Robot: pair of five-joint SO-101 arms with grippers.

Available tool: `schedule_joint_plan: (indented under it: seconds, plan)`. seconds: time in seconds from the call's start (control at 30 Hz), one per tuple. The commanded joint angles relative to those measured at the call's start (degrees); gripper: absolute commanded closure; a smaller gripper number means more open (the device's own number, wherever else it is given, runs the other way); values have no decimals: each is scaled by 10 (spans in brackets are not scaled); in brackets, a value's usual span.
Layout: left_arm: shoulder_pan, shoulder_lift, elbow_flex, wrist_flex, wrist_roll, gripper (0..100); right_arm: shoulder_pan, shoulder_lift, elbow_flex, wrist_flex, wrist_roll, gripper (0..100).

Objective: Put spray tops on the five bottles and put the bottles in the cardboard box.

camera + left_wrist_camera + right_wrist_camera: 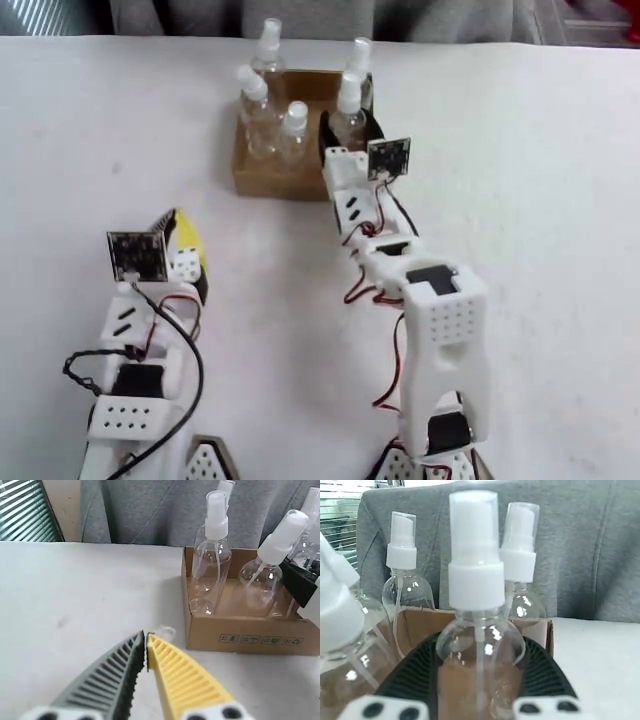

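1. High view: the box (240, 178) sits top centre on the table (520, 200), and five capped bottles (258, 105) stand clustered at it. At the box's right edge the right gripper (347, 130) grasps one bottle (349, 100). The left gripper (188, 240), lower left, is clenched and empty.
2. Left wrist view: the left gripper (146, 647) is pressed closed at bottom centre, and the box (240, 635) is at the right.
3. Right wrist view: the right gripper (480, 650) has its black jaws clasped on the centre bottle (477, 595).

Glossy clear plastic bottles (262, 118), matt cardboard box (268, 181)
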Motion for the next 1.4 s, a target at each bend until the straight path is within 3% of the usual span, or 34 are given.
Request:
schedule_joint_plan:
  seconds: [0.0, 0.77, 1.13, 1.37]
  plan:
    - [-3, -4, -2, -14, 3, 977, 0, 8, -45, -14, 10, 981]
    - [-3, -4, -2, -14, 3, 977, -12, 1, -25, -9, 11, 823]
    - [-3, -4, -2, -14, 3, 977, -36, -75, 67, -8, 7, 738]
    - [-3, -4, -2, -14, 3, 977, -35, -80, 66, 15, 6, 731]
